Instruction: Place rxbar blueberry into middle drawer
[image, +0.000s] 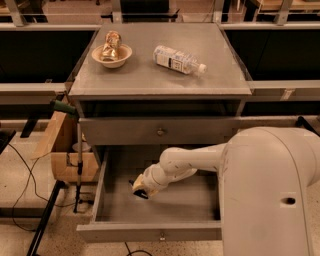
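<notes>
The middle drawer (150, 231) is pulled open, a wide shallow grey tray under the cabinet top. My white arm reaches into it from the right. My gripper (139, 190) is low inside the drawer, left of centre, close to the floor. A small dark piece, the rxbar blueberry (142, 194), shows at the gripper's tip, and the gripper is opening to let go of it. Most of the bar is hidden by the gripper.
On the cabinet top (160, 80) stand a tan bowl (112, 56) holding a shiny gold foil packet (111, 42) and a clear water bottle (178, 59) lying on its side. The upper drawer front (160, 132) is shut. A wooden box (67, 150) and cables are on the floor at the left.
</notes>
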